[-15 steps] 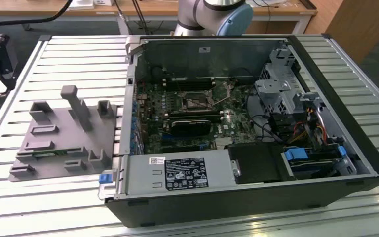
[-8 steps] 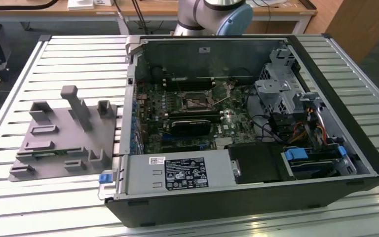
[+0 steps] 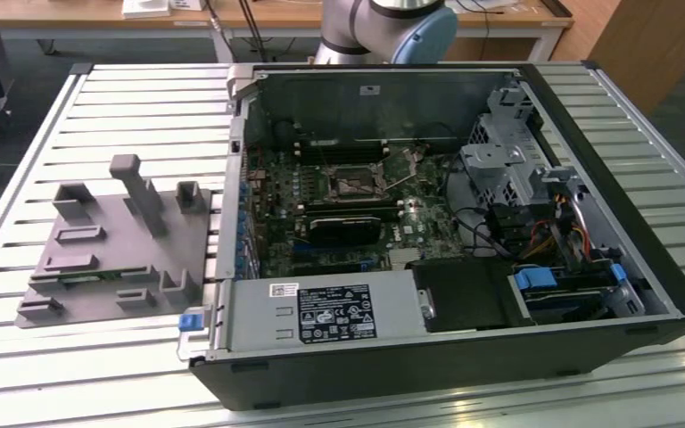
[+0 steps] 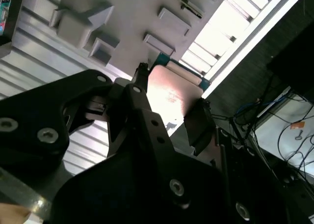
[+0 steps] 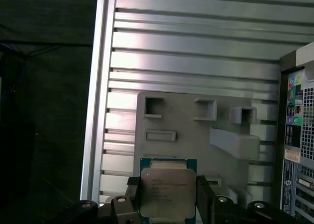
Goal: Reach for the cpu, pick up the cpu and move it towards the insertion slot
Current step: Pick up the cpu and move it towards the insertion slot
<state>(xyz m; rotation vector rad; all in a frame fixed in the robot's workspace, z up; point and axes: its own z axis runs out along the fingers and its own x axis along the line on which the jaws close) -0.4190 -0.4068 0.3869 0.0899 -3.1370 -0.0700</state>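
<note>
The cpu is a flat square chip with a silvery top and a green rim. My gripper is shut on it, with one black finger on each side. It hangs well above the grey fixture plate. In the second wrist view the cpu's silvery top shows between the two fingers. The insertion slot is the small square socket with a metal frame on the motherboard inside the open computer case.
The grey fixture plate with raised blocks lies on the slatted metal table, on the exterior view's left of the case. The arm's base stands behind the case. A black card sits just below the socket. Cables and drive bays fill the case's right side.
</note>
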